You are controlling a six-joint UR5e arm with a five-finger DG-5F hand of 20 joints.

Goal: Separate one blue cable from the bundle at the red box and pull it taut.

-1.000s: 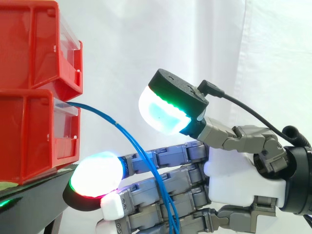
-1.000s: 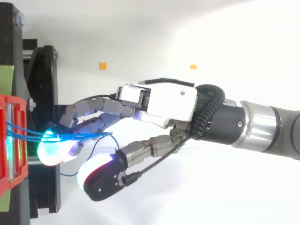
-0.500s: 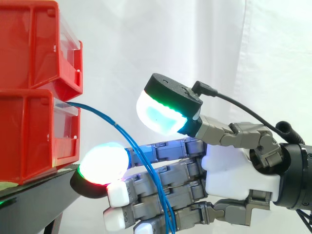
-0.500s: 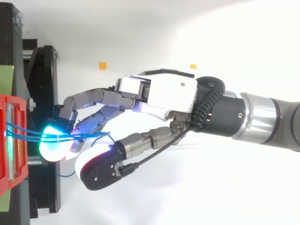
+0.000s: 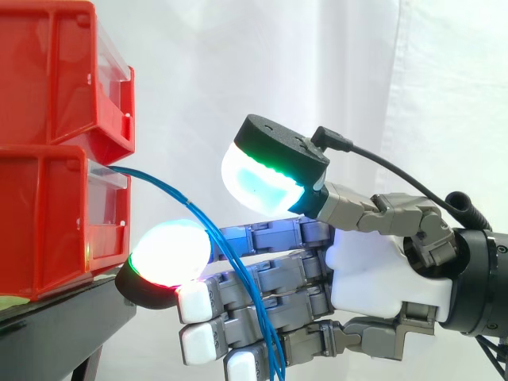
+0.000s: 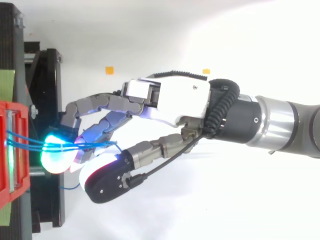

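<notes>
Inspector: Bins, how many?
Operator: Two. An upper red plastic bin point(image 5: 55, 71) sits on a lower red plastic bin point(image 5: 48, 214), both on a black stand point(image 5: 55, 317).
Inspector: Cables?
Operator: Thin blue cables point(image 5: 171, 190), about three strands counted from above. They run from the top front of the lower bin and sag across the fingers point(image 5: 262, 282).
Inspector: Hand?
Operator: One robot hand point(image 5: 381, 270), spread wide. Its fingers stretch straight toward the bins, and the thumb pad point(image 5: 258, 178) is raised well apart above them. The strands drape over the fingers.
Inspector: Anything in the way?
Operator: A glowing fingertip point(image 5: 171, 250) sits just beside the lower bin, and from above the strands cover part of it.
Inspector: And the views?
Operator: From above, two small orange squares point(image 6: 109, 70) lie beyond the hand. From the side, a white curtain point(image 5: 444, 95) hangs behind.
</notes>
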